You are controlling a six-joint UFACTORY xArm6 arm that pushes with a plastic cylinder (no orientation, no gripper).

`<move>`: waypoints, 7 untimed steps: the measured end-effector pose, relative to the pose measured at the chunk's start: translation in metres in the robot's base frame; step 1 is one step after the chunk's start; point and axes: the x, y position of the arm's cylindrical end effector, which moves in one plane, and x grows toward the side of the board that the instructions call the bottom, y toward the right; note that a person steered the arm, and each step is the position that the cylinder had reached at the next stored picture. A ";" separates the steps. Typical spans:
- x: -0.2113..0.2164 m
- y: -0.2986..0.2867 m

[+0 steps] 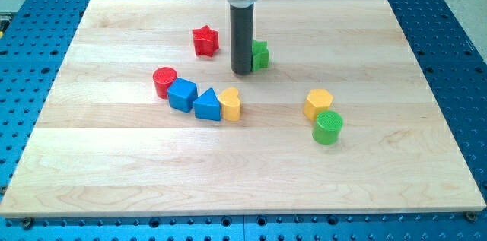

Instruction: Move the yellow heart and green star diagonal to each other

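Observation:
The yellow heart (230, 104) lies left of the board's middle, touching the right side of a blue triangle (207, 106). The green star (260, 55) sits above and to the right of the heart, partly hidden behind my rod. My tip (243, 71) rests on the board against the green star's left side, above the yellow heart and apart from it.
A red star (205, 41) lies left of my rod. A red cylinder (164, 82), a blue cube (182, 94) and the blue triangle form a row leading to the heart. A yellow hexagon (319, 104) and a green cylinder (328, 128) sit at the right.

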 end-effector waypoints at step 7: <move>0.032 0.039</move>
